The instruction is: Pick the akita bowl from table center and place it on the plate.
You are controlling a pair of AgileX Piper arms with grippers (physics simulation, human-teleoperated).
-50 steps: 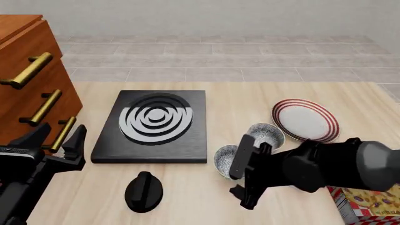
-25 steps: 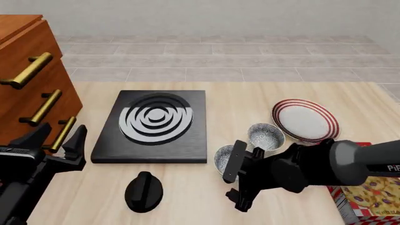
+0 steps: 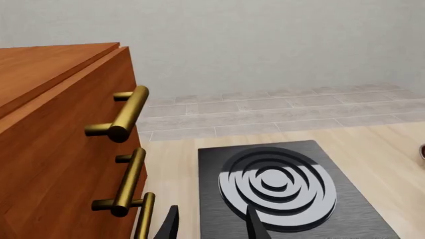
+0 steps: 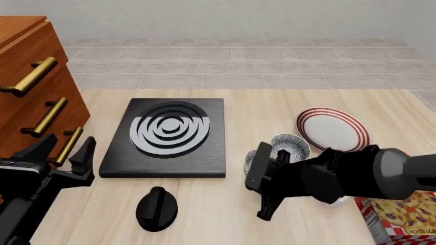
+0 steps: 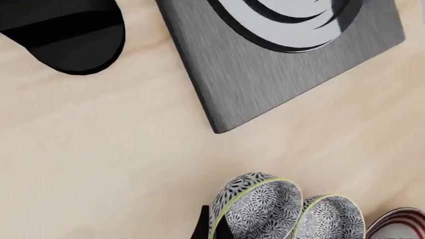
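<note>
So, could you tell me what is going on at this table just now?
The right gripper is at the nearer of two patterned bowls, one finger by its rim; whether it grips is unclear. The plate holds nothing. The left gripper waits open near the drawers.

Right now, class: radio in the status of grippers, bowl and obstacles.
Left gripper open, idle. Right gripper over near akita bowl, grip unclear. Plate bare. Twin bowl alongside.

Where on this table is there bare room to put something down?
Bare wood runs along the far edge, beyond the black slab and the striped plate, and in front between the black knob and the right gripper. It is crowded where the two patterned bowls sit touching beside the plate.
</note>
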